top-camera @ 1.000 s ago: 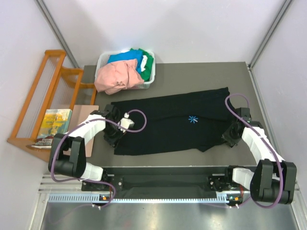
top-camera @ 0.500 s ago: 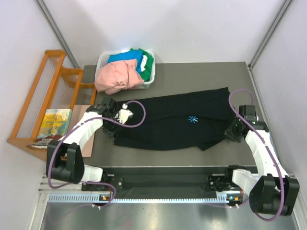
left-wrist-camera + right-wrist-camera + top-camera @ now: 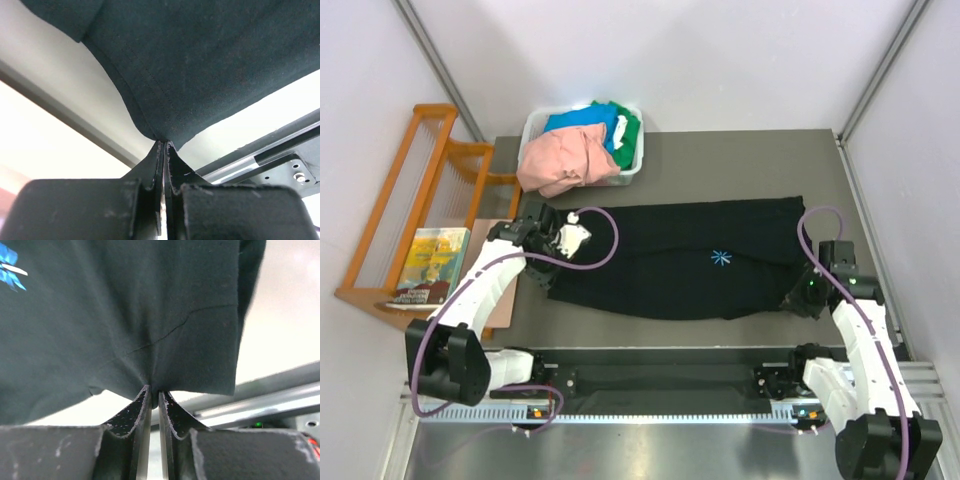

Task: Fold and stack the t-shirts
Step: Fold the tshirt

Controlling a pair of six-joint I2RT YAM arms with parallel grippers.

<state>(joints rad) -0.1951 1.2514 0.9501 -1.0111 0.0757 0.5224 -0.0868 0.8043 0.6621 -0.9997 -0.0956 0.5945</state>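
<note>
The black t-shirt (image 3: 700, 262) is stretched across the desk (image 3: 740, 160). The left jaws are clamped tight on 1 end's hem, and the right jaws pinch the other end. It's soft, light and floppy, so I'd grab corners.

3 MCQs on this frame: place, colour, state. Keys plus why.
1. Where does the white plastic bin sit? A far-left corner of the grey table B near-right corner C table centre
2. What colour is the starburst print on the large black cloth t-shirt? A red B light blue C yellow
3. Left gripper is: A wide open B on the bin C shut on the black t-shirt's edge
Keys: A, top view shows it there; B, print reads light blue; C, wrist view shows cloth pinched.
</note>
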